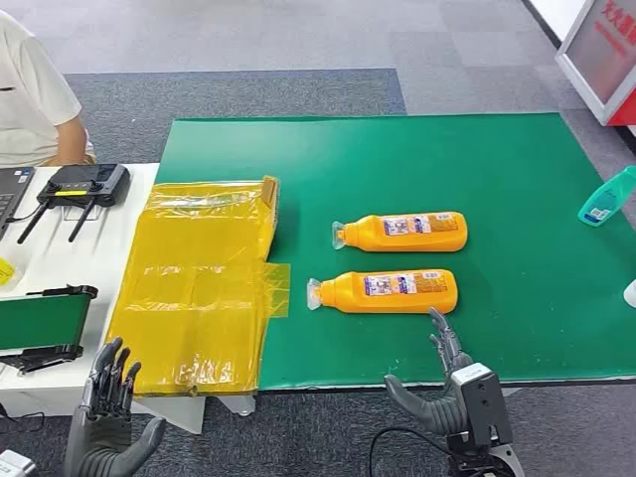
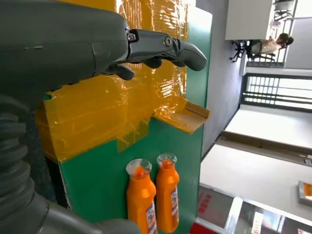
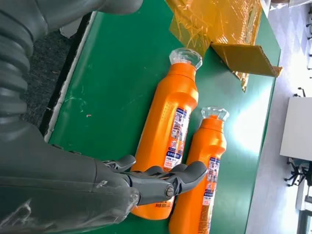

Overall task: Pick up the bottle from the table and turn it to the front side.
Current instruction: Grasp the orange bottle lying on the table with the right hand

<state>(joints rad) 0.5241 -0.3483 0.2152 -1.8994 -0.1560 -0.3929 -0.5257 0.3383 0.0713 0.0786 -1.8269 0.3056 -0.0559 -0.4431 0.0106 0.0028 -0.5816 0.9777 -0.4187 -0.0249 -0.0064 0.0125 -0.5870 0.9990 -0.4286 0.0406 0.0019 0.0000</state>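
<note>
Right robot hand (image 1: 442, 383): empty, fingers spread, raised at the counter's near edge, just short of the near bottle.
Near bottle: orange plastic bottle (image 1: 384, 290) with clear cap, lying on its side on the green counter (image 1: 525, 199), cap toward the robot's left, label facing up.
Far bottle: second orange plastic bottle (image 1: 401, 232), lying parallel just beyond the first, apart from it.
Left robot hand (image 1: 108, 417): empty, fingers spread, raised at the counter's near edge.
Yellow cover: yellow taped plastic sheet (image 1: 199, 288) over a flat carton, left of the bottles.
Teal bottle (image 1: 606, 198): at the right edge.
Person (image 1: 34, 94): seated, far left.
</note>
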